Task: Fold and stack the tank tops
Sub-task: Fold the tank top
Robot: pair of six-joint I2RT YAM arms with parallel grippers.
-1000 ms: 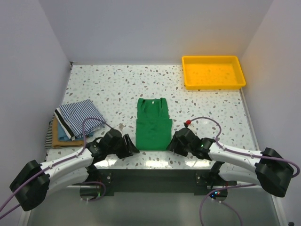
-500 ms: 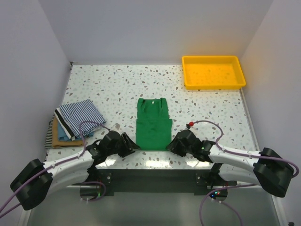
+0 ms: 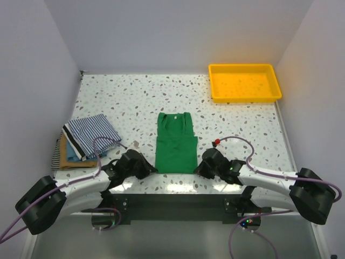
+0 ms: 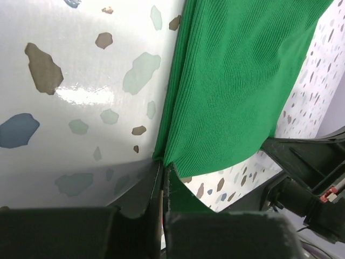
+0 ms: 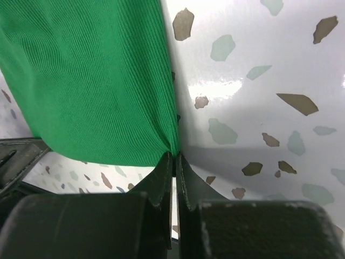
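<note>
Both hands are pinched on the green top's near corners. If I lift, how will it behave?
Probably floppy: the green tank top is thin ribbed knit, bunching where the left hand and right hand pinch it. It likely sags between them. Looks light; it should drag easily across the glossy table.

You've got plain pale walls [image 3: 178, 32] on 3 sides, w/ a glossy speckled terrazzo table [image 3: 135, 97] in the middle; light's even, bit of glare at front.

Bright overhead light glares off the glossy table [image 4: 81, 94]; foreground blurred.
</note>
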